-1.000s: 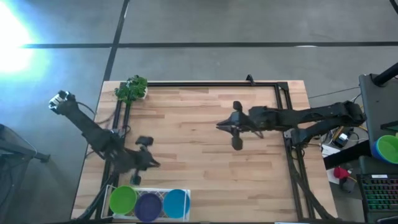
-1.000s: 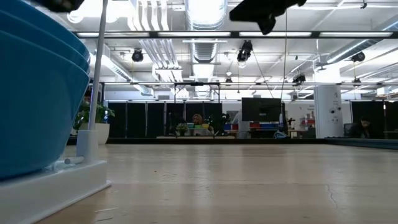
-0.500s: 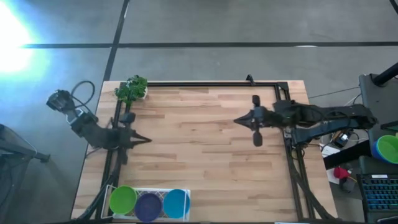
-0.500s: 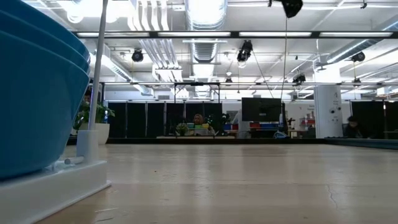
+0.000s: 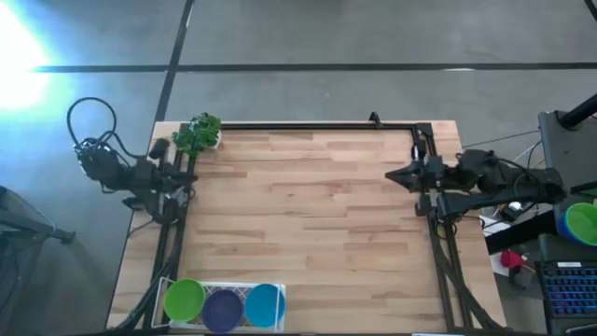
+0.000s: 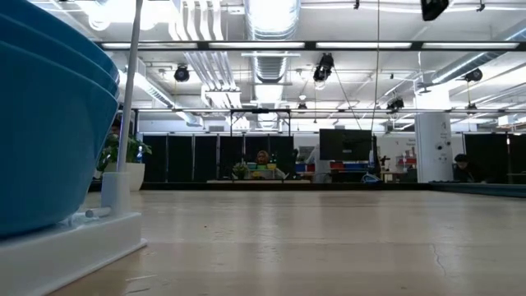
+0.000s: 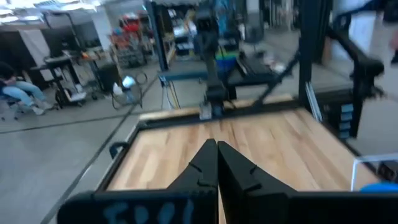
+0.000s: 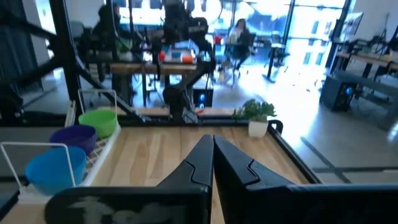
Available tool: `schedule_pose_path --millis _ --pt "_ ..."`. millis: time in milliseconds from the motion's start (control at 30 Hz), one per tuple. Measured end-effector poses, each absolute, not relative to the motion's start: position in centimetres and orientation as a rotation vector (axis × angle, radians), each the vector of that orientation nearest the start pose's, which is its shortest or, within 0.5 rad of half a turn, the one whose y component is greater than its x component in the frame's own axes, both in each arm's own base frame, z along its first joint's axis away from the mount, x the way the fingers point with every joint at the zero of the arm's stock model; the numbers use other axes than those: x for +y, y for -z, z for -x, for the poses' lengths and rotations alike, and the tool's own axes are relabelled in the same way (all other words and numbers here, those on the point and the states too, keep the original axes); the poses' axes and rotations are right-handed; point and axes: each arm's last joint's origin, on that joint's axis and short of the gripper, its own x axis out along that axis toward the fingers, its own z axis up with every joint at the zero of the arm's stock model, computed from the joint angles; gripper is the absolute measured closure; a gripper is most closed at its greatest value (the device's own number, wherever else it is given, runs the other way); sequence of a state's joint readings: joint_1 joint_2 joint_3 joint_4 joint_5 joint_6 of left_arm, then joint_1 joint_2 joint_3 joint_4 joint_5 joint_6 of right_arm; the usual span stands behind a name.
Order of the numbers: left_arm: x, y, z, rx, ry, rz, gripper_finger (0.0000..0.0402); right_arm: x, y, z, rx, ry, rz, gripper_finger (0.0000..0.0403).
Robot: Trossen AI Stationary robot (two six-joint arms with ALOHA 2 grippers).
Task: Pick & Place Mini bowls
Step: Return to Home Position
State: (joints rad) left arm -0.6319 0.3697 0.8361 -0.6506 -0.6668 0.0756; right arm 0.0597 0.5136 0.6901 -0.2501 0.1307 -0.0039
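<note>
Wooden table, left pincer, right pincer at opposite edges (both closed)

My left gripper is not down by the mini bowls any more. It has pulled back and now sits at the left edge of the table, near the toy plant. My right gripper has left the middle of the table and now sits at the right edge. In the low view it has slid toward the top right corner.
</note>
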Motion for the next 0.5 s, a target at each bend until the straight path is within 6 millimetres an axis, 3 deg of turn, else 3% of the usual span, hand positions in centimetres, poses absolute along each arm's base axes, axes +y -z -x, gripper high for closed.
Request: schedule_pose_path --millis 500 --pt "2.5 -33.5 0.4 -0.081 -0.052 -0.121 0.0401 0.0 -31.3 -5.7 -0.146 0.071 -0.031 0.0394"
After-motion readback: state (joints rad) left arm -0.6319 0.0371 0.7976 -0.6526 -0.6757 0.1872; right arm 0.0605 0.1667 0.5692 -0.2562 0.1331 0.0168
